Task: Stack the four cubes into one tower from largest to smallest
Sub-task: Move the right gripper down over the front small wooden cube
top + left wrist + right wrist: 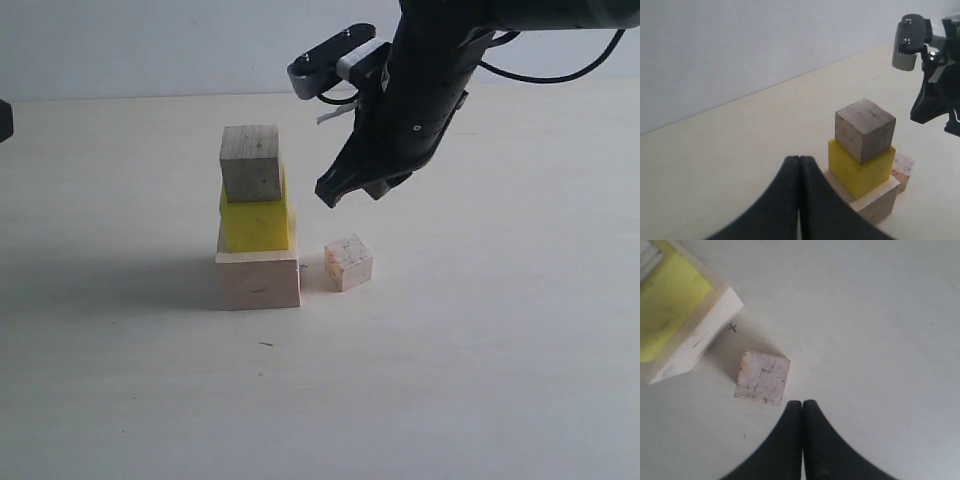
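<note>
The pale table [480, 380] is filling most of the exterior view. The right arm [430, 60] is reaching down from the upper right of the frame toward the middle.

Left of centre, the large pale wooden cube [258, 280] is sitting on the table. It is carrying the bright yellow cube [255, 225], which is bearing a small greyish wooden cube [250, 163] that is sitting slightly askew. Together the three are forming a partial tower [262, 245].

The smallest cube [348, 262], showing pinkish marks, is lying on the table just right of the base, close to it but apart.

The right gripper [335, 192] is hovering in the middle of the frame, above the loose cube and right of the stack, touching neither. Its jaws are pressed together and holding nothing.

The left gripper [799, 200], seen in its own wrist view, is pointing toward the stack, its jaws likewise pressed together and empty.
</note>
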Available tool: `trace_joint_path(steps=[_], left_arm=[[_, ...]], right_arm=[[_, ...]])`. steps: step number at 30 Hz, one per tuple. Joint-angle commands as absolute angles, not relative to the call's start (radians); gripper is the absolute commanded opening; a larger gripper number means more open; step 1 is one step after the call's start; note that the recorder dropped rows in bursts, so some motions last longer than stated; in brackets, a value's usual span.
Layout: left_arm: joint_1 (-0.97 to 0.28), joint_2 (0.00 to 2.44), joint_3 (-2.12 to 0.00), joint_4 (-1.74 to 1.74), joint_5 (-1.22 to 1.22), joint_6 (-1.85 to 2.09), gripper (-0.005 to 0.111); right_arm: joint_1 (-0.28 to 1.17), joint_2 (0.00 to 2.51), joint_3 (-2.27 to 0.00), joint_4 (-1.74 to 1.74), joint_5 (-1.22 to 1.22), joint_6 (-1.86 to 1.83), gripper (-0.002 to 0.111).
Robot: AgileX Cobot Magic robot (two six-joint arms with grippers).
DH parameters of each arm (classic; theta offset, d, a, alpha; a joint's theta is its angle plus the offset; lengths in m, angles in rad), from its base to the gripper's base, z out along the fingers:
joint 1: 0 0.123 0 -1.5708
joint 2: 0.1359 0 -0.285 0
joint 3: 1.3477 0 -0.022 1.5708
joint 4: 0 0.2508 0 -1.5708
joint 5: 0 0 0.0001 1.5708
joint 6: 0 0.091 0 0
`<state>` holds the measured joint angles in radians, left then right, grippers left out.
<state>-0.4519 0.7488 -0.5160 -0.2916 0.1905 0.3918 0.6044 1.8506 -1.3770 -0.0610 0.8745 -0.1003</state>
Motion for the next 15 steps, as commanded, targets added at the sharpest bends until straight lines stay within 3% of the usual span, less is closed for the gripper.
trace_joint_path(steps=[1,11,15], left_arm=[[-0.449,0.755,-0.513,-0.295,0.188,0.390,0.000],[-0.449,0.755,-0.513,-0.295,0.199,0.390,0.000],[-0.449,0.755,-0.513,-0.295,0.207,0.390,0.000]], right_arm=[[0.602,1.854,-1.372,-0.051,0.851,-0.077,0.000],[0.583,1.863,-1.333,-0.199,0.836,0.047,0.000],[0.510,1.861,-1.333,0.019,0.832,-0.102,0.000]])
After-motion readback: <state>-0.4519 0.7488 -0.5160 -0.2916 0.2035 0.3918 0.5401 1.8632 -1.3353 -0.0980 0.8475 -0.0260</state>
